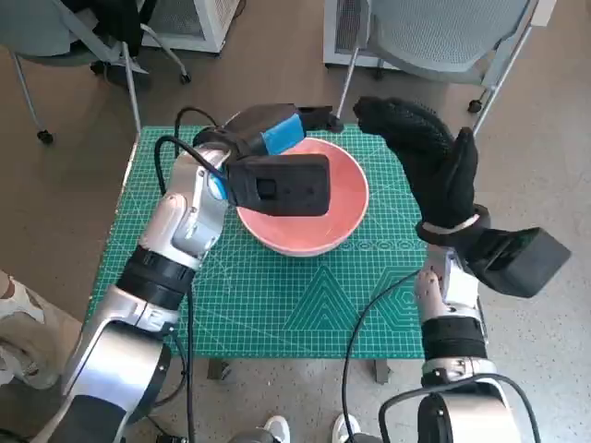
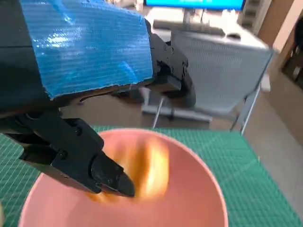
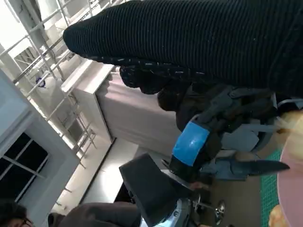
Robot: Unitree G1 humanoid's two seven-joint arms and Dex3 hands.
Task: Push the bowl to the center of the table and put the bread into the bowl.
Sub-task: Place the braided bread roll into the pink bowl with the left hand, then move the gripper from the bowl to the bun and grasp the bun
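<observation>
A pink bowl (image 1: 343,198) stands near the middle of the green cutting mat (image 1: 305,305). My left hand (image 1: 277,131) hovers over the bowl's far left rim, and its wrist camera box hides part of the bowl. In the left wrist view the golden bread (image 2: 151,165) shows blurred inside the bowl (image 2: 201,189), just beyond a black fingertip (image 2: 113,182) of the left hand (image 2: 90,52), whose fingers stand apart around nothing. My gloved right hand (image 1: 434,166) is raised upright beside the bowl's right rim, holding nothing. In the right wrist view the glove (image 3: 189,38) spans the picture, with the left hand (image 3: 191,142) beyond it.
The mat covers the small table; its edges drop to a brown floor. Grey chairs (image 1: 443,37) stand behind the table. A person's knee (image 1: 18,323) shows at the left and feet (image 1: 277,429) at the near edge.
</observation>
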